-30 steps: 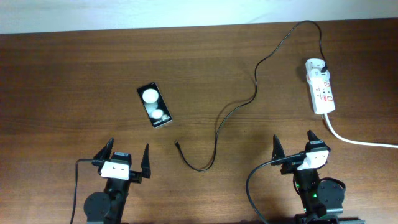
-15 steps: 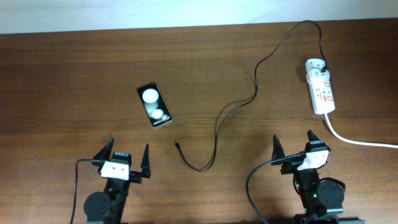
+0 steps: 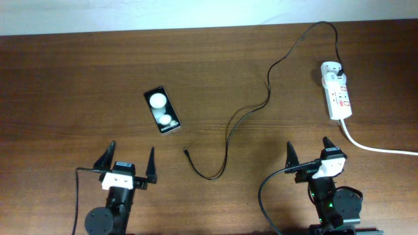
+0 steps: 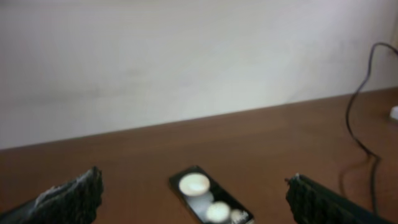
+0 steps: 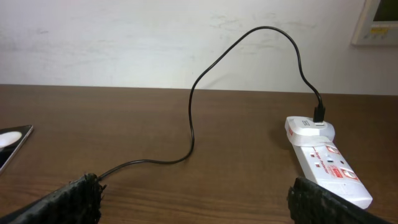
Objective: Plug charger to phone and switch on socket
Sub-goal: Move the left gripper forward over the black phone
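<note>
Writing: phone [image 3: 162, 110] has one small white line at its near end, too small to read. Socket [image 3: 337, 91] has red marks, unreadable too. Count: 1 phone, 1 charger [image 3: 269, 91], 1 socket w/ 1 white adapter [image 3: 329, 67] and 1 thick white cord [image 3: 392, 150]. Phone lies flat on the bench [image 3: 65, 78], left of centre. Charger's plug tip [image 3: 186, 152] lies near it, not touching. My left end effector [image 3: 132, 147] and right end effector [image 3: 307, 141] both gape wide, holding nothing.

phone [image 3: 162, 111]: eleven o'clock of charger [image 3: 269, 91] tip
socket [image 3: 336, 91]: three o'clock of phone
left gripper [image 3: 129, 163]: wide, empty
right gripper [image 3: 308, 153]: wide, empty
</note>
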`<state>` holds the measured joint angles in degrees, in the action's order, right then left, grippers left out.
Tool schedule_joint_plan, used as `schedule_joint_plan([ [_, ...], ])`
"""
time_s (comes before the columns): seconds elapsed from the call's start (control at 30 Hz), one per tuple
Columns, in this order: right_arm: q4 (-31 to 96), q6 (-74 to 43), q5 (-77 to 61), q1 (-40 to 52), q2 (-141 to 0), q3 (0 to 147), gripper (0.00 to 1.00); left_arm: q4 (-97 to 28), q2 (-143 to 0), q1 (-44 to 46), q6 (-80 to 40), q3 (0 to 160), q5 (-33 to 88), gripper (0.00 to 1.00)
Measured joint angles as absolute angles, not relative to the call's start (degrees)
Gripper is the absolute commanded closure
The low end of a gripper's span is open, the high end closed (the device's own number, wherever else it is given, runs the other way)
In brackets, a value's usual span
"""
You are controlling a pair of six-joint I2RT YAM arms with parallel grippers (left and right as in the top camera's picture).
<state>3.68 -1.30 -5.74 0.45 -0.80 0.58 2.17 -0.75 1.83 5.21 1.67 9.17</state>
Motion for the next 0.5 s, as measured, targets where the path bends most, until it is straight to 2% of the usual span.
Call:
schedule_joint_plan([
  [0.17, 3.7, -1.3, -5.7, 0.4, -0.8, 0.6, 0.01, -13.8, -2.9, 1.8, 5.2, 15.7, 10.1, 0.01],
  [0.27, 3.7, -1.3, -5.7, 0.4, -0.7, 0.6, 0.01, -23.3, -10.4, 1.8, 5.2, 27.6, 10.3, 0.01],
  [0.5, 3.7, -1.3, -5.7, 0.4, -0.6, 0.6, 0.01, -46.6, -44.6, 1.8, 5.4, 62.6, 11.8, 0.01],
])
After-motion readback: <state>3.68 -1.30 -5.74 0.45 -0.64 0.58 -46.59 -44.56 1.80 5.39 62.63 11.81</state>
